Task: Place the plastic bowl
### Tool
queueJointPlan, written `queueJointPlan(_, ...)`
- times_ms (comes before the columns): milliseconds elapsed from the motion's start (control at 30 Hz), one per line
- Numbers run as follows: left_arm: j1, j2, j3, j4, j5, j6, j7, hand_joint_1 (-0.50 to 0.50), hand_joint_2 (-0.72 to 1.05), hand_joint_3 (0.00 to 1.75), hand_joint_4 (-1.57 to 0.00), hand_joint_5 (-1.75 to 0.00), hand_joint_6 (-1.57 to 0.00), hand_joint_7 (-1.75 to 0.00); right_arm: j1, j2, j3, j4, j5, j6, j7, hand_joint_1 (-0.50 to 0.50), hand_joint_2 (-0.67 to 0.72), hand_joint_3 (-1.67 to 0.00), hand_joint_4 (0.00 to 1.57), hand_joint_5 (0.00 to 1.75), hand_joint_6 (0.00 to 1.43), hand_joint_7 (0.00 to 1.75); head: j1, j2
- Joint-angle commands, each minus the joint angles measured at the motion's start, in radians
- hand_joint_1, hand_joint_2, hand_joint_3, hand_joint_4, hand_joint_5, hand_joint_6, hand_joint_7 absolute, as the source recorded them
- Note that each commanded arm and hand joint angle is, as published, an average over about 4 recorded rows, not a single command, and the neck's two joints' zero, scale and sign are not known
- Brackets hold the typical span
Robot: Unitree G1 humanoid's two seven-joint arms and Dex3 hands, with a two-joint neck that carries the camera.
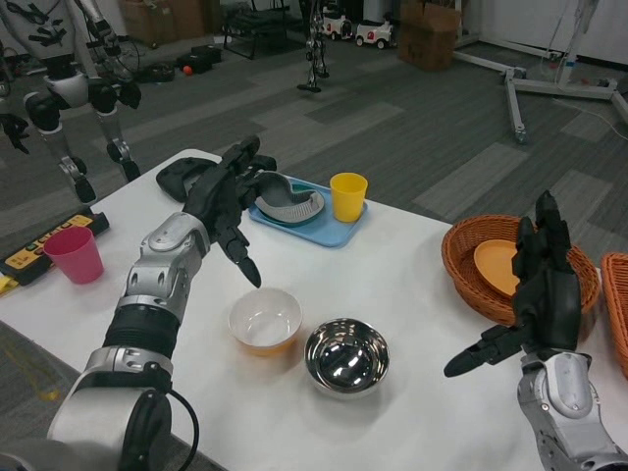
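An orange plastic bowl (265, 321) with a white inside stands on the white table (412, 285), touching nothing but the tabletop. Right beside it sits a shiny steel bowl (346, 356). My left hand (228, 199) hangs in the air above and slightly to the left of the orange bowl, fingers spread, holding nothing. My right hand (538, 294) is raised at the right, fingers apart and empty, in front of a wicker basket (461, 257).
A blue tray (334, 231) at the back carries a grey dish (287, 203) and a yellow cup (347, 196). A pink cup (76, 254) stands far left by a yellow-black device (34, 245). The basket holds an orange plate (497, 266). Another robot stands on the floor behind.
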Motion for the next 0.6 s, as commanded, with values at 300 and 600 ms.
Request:
queueJointPlan(300,0.198,0.010,-0.108,-0.235,-0.311,-0.070,-0.001,-0.48,-0.59,0.00,0.00,-0.51,0.00,0.00,-0.002,-0.009,-0.041,-0.043,0.002,0.002,-0.003,-0.38,0.72,0.00,0.00,0.00,0.00,0.00,-0.187,0.065)
queueJointPlan(600,0.250,0.018,-0.098,-0.255,-0.361,-0.092,-0.006,-0.50,-0.55,0.00,0.00,-0.51,0.00,0.00,-0.021,-0.018,-0.046,-0.068,-0.006,0.003,0.001,-0.38,0.72,0.00,0.00,0.00,0.00,0.00,-0.203,0.075)
